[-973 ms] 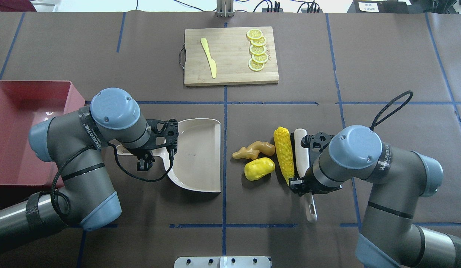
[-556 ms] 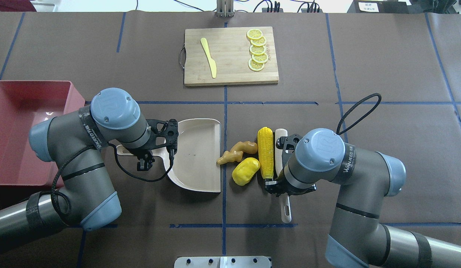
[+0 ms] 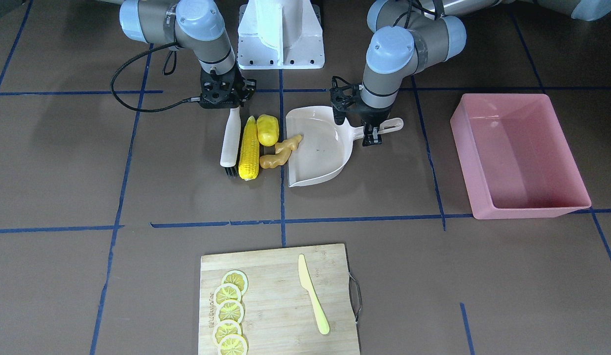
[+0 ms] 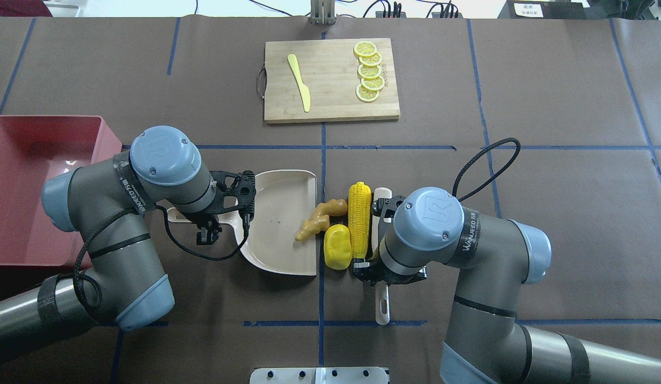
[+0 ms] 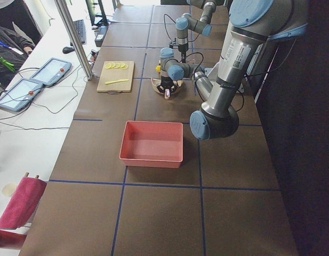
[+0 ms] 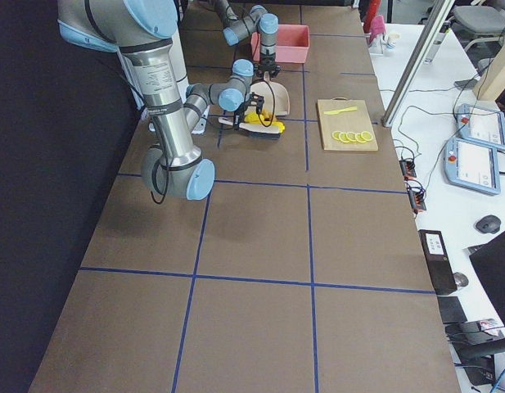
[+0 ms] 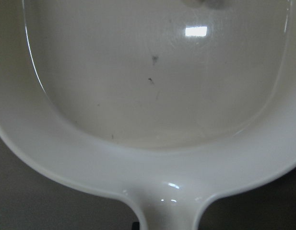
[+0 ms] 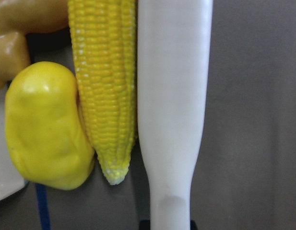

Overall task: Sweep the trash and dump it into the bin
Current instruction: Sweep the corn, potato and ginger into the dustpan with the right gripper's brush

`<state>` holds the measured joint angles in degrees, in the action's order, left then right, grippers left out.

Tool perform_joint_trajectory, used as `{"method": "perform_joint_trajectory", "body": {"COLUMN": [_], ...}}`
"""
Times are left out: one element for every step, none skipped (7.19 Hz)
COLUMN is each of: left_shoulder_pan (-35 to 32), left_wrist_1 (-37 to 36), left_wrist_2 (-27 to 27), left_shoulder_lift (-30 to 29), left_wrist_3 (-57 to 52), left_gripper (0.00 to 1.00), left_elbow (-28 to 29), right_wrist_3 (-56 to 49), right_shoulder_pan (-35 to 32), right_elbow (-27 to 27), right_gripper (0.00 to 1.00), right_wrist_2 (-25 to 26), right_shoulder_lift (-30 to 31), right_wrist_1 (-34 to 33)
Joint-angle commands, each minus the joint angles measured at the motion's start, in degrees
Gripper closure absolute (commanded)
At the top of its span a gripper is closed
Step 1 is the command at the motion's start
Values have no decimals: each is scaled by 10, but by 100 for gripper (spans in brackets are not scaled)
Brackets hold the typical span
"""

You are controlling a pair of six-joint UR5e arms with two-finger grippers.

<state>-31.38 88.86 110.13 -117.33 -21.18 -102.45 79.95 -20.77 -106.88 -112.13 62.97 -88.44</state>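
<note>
**Entry: trash at the dustpan lip, bin holds none of it**

Everything below is placed against the dustpan.

- Worktop: brown, with a blue tape grid. It carries everything listed.
- Bin: the pink tub stands well apart from the dustpan, out past its handle end. You can see its bare floor, with no trash in it.
- Cutting board: lies well apart from the dustpan, on the side away from the robot base.
- Dustpan: sits flat with its open lip facing the trash. The left end effector is clamped on its handle.
- Brush: lies parallel to the dustpan's lip, outermost in the row in front of it. The right end effector grips its white handle.
- Corn cob: lies lengthwise against the brush, on the side nearer the dustpan.
- Yellow oval lump: touches the corn cob and sits right at the dustpan's lip. It is not yet past the edge.
- Ginger root: lies across the lip, with one end on the dustpan floor and the other still outside, next to the corn cob.
- Pale yellow knife and a row of lemon slices: both rest on the cutting board, well away from the dustpan.
</note>
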Motion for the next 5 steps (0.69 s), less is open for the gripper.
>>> {"method": "perform_joint_trajectory", "body": {"left_shoulder_pan": [0,0,0,0,0], "left_wrist_1": [0,0,0,0,0], "left_wrist_2": [0,0,0,1,1], "left_shoulder_lift": [0,0,0,0,0], "left_wrist_3": [0,0,0,0,0], "left_gripper": [98,97,97,97,97], "left_elbow": [0,0,-1,-1,-3], "right_wrist_3": [21,24,25,26,26], "right_shoulder_pan": [11,13,14,14,14], "right_elbow": [2,6,19,39,54], "right_gripper": [100,100,100,100,100], "right_wrist_2": [1,1,2,2,2], "right_shoulder_lift": [-25,-37,-48,-69,-85], "right_wrist_1": [-2,-10,-10,-9,-9]}}
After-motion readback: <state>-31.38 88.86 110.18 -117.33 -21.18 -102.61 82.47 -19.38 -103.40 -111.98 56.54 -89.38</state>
